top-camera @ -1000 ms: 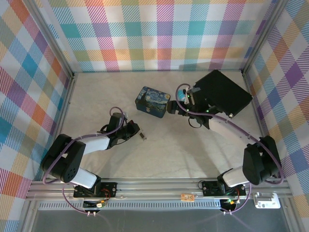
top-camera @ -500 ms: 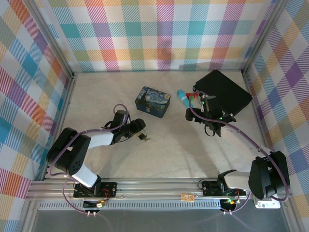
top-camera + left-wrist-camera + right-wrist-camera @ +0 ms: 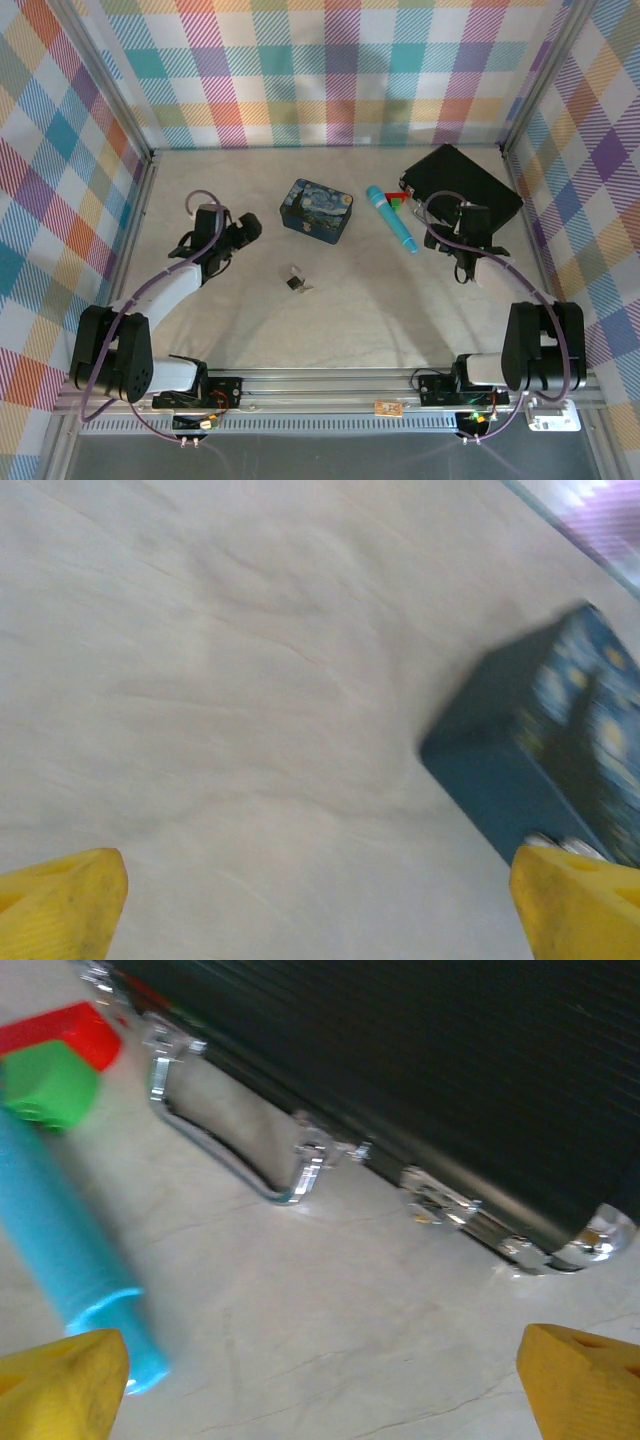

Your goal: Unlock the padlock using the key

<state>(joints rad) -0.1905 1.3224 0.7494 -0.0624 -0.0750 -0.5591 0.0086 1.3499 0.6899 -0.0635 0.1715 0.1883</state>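
The padlock (image 3: 294, 282) lies on the worktop (image 3: 380, 310) near its centre, slightly toward the near edge, with the shackle pointing to the far edge. The key (image 3: 305, 288) lies just beside it on the right; whether the two touch cannot be determined. Both tools are well apart from these items.

The left tool (image 3: 245, 231) is positioned left of centre and points toward the blue painted tin (image 3: 316, 210). In the left wrist view its yellow fingertips (image 3: 62, 905) stand wide apart with nothing between them; bare worktop and a blurred corner of the tin lie ahead.

The right tool (image 3: 462, 220) is positioned toward the far right corner, at the near side of the black case (image 3: 470, 185). In the right wrist view its fingertips (image 3: 60, 1385) also stand wide apart and hold nothing; the silvery handle (image 3: 225, 1150) of the case lies ahead.

The turquoise cylinder (image 3: 392, 218) lies between the tin and the case, with a red block (image 3: 75, 1030) and a green block (image 3: 45, 1085) at its far end
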